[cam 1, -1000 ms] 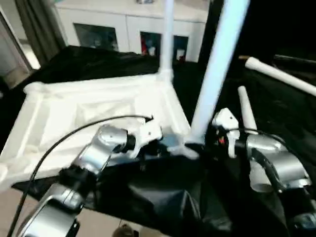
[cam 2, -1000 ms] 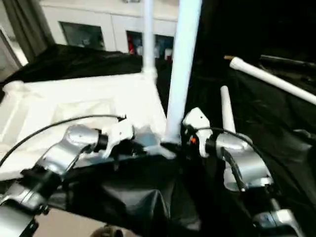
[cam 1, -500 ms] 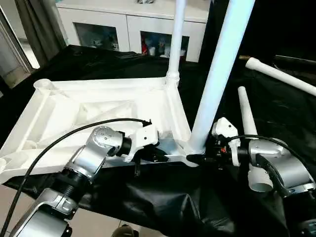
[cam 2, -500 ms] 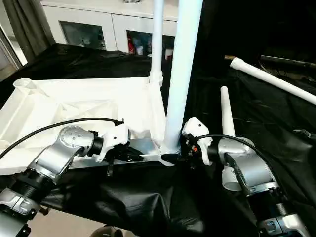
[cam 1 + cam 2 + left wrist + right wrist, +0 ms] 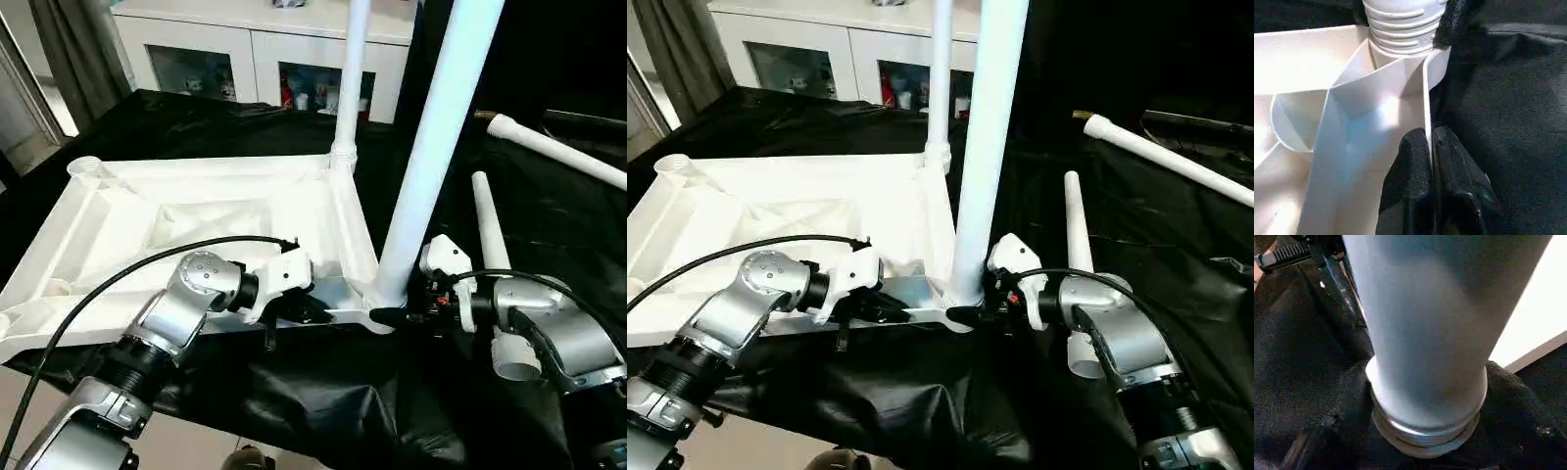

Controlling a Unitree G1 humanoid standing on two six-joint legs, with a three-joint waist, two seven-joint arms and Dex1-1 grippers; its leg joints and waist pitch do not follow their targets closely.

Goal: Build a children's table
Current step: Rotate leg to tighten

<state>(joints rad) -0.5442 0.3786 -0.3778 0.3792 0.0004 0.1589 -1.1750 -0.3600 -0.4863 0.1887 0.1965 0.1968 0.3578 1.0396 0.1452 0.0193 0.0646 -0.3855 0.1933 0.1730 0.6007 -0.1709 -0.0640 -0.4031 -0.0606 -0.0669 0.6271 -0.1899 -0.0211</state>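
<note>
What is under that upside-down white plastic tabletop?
A black cloth lies under the white ribbed plastic tabletop, spreading out past its edges on every side. Whatever the cloth rests on is covered and cannot be seen.

The right end effector (image 5: 972,313) has drawn its black fingers in closer around the base of the near upright leg (image 5: 985,147); over the last second the head views shifted and steadied.
</note>
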